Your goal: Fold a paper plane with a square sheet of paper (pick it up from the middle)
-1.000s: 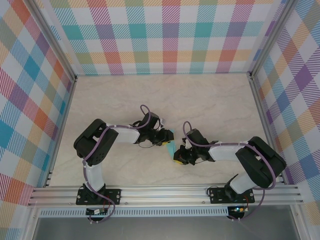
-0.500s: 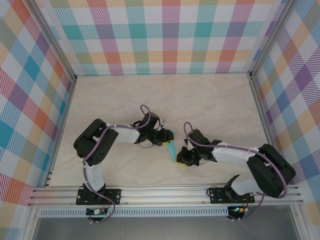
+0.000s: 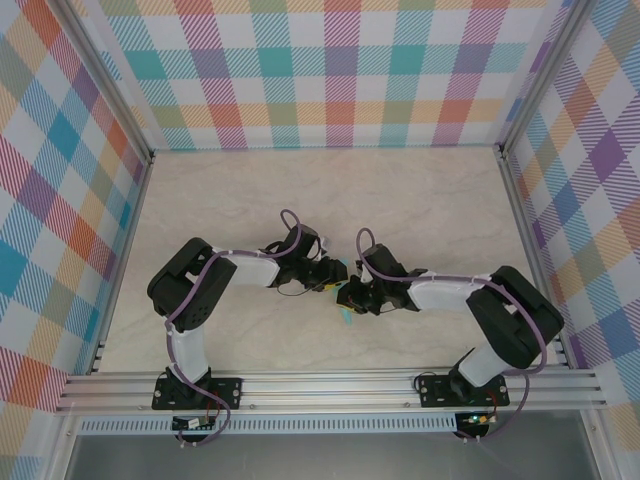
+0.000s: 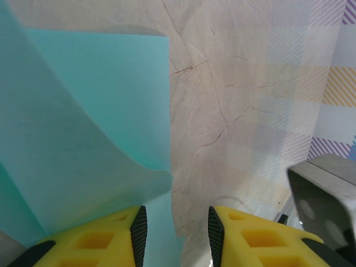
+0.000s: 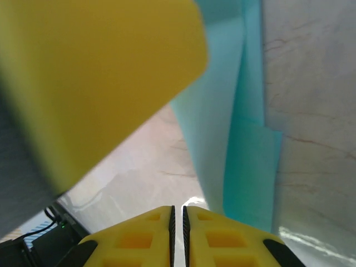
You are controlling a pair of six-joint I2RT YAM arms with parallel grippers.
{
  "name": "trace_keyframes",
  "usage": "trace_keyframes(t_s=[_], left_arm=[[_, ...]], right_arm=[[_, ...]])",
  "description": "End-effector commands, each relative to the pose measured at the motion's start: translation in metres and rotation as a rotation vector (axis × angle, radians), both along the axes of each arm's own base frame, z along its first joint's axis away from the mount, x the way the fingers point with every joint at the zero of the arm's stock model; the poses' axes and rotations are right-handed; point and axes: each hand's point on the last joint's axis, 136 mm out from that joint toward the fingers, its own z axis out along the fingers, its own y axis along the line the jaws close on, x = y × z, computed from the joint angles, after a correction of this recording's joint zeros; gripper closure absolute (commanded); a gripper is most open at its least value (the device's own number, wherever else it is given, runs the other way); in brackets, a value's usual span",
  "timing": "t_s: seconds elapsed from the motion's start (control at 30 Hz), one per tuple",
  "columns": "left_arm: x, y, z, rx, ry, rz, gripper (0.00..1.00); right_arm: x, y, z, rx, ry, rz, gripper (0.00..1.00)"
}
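I judge I'm mid-fold: the sheet of paper (image 4: 83,111) lies on the table (image 4: 250,83) between my arms, one flap curling up beside my left pincer (image 4: 174,222), which stands part open. My right pincer (image 5: 177,214), closed to an empty slit, points at the layered edge. Next I should press that flap flat without dragging the sheet.

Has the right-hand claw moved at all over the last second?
Yes. The right gripper has shifted away from the rail at the table's near edge and leftward, ending closer to the left gripper.
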Motion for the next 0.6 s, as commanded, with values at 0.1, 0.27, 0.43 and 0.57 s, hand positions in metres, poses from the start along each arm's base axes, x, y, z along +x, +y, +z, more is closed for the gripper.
trace_keyframes(t_s=[0.1, 0.27, 0.43, 0.57], left_arm=[[-0.031, 0.024, -0.057, 0.175, 0.131, -0.011, 0.63], [-0.031, 0.024, -0.057, 0.174, 0.132, -0.012, 0.63], [-0.032, 0.025, -0.058, 0.175, 0.132, -0.013, 0.63], [-0.032, 0.024, -0.058, 0.173, 0.135, -0.012, 0.63]], right_arm=[[-0.025, -0.016, -0.031, -0.021, 0.1, -0.01, 0.87], [-0.036, -0.027, -0.03, -0.04, 0.112, -0.008, 0.87], [-0.017, -0.012, 0.008, 0.029, 0.018, 0.0, 0.86], [0.002, -0.002, 0.024, 0.063, -0.039, -0.03, 0.84]])
